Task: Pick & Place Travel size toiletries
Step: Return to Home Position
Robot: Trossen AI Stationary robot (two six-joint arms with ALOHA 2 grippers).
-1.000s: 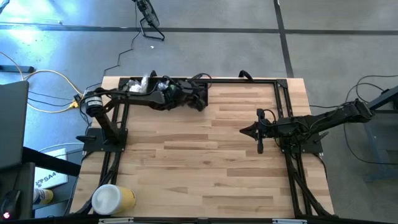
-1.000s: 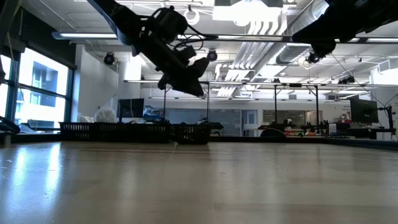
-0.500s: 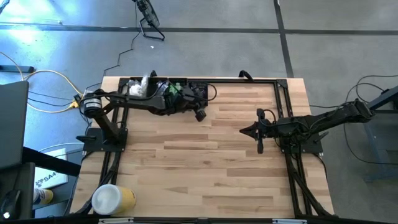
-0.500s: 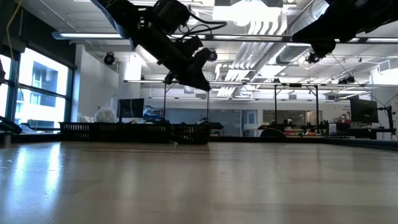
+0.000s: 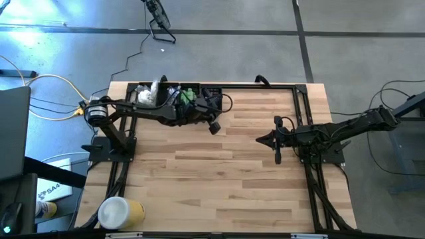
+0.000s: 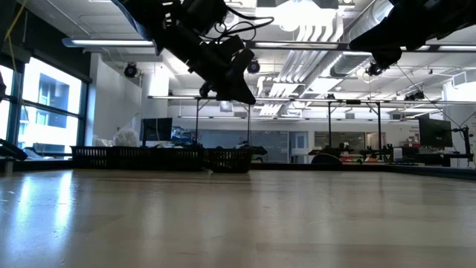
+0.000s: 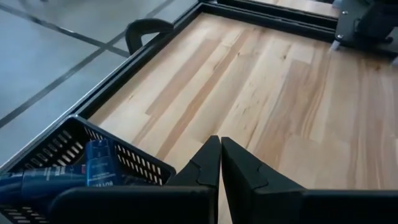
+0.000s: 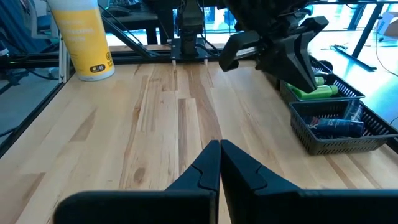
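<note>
Swinging off the bins (image 5: 199, 87) over the last second, the left gripper (image 5: 214, 125) has slid from above the row's right end to bare table (image 5: 252, 186) just below it in the high view. In the low view it has drifted right and a touch higher, upper centre-left of frame. That move uncovers the toiletries. Green bottles (image 5: 186, 97) now show in the row at the upper left of the high view, with white wrapped packets (image 5: 151, 91) bunched toward the row's left end. In the right wrist view, at the frame's right, the bottles lie in one bin and dark blue tubes lie in the bin beside it. The left arm reaches from its base at the left of the high view along the row, gripper angled down and hanging well above the table, fingers pressed together on nothing. The right gripper (image 8: 219, 147) hasn't budged, parked right of centre in the high view and pointing left, fingers together too. The yellow cylinder (image 5: 121, 212) stands at lower left.
</note>
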